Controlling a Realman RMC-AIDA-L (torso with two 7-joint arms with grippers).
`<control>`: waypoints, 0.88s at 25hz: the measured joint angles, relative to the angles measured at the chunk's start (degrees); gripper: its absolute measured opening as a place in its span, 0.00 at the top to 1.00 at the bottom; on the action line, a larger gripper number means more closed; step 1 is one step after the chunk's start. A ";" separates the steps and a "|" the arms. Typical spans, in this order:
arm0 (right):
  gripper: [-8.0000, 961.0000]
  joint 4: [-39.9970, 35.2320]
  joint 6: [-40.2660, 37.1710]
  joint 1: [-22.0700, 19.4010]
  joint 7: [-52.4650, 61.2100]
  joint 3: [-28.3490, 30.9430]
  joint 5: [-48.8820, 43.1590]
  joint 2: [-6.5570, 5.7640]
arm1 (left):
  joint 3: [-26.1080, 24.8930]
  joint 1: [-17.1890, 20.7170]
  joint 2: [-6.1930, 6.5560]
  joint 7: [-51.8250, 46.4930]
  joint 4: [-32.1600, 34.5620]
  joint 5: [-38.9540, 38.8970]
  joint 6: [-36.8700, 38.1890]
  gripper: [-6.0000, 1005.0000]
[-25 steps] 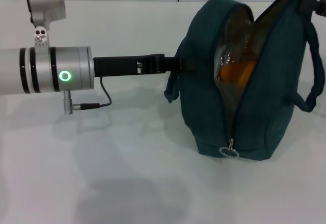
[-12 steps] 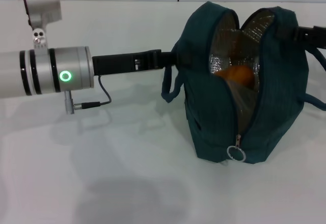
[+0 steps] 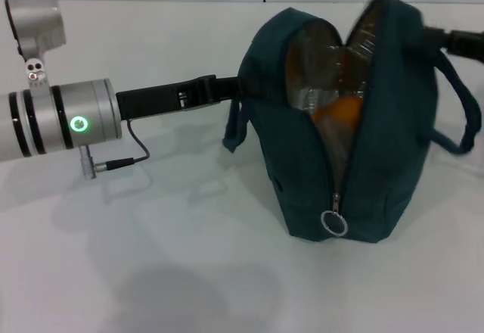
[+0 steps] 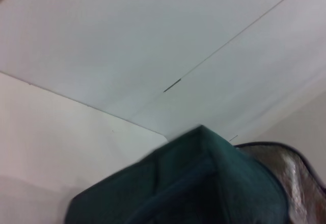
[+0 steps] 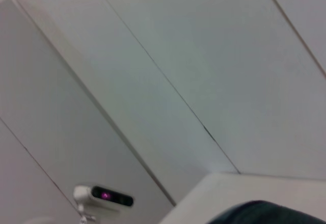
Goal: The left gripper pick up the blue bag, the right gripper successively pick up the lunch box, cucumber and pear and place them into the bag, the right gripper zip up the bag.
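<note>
The dark teal fabric bag point(image 3: 355, 144) stood unzipped on the white table point(image 3: 151, 272), ring pull point(image 3: 333, 223) low, an orange-yellow pear point(image 3: 338, 111) inside. Zipping looked next. Left gripper point(image 3: 246, 87) held its side, right gripper point(image 3: 454, 40) its top; jaws hidden.

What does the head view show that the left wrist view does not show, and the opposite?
Only the head view shows the left gripper reaching the bag's side by its handle, the zipper ring low on the front, the orange pear inside the open top, and the right arm at the bag's far side. Of the two, only the left wrist view shows the wall panels high above the table. Both show the teal bag with its silver lining, and the white table.
</note>
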 joint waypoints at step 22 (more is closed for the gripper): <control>0.34 -1.77 -25.68 -7.60 -18.85 2.41 -8.77 -0.03 | -0.08 1.26 -0.06 0.21 -0.39 -2.80 -0.49 0.88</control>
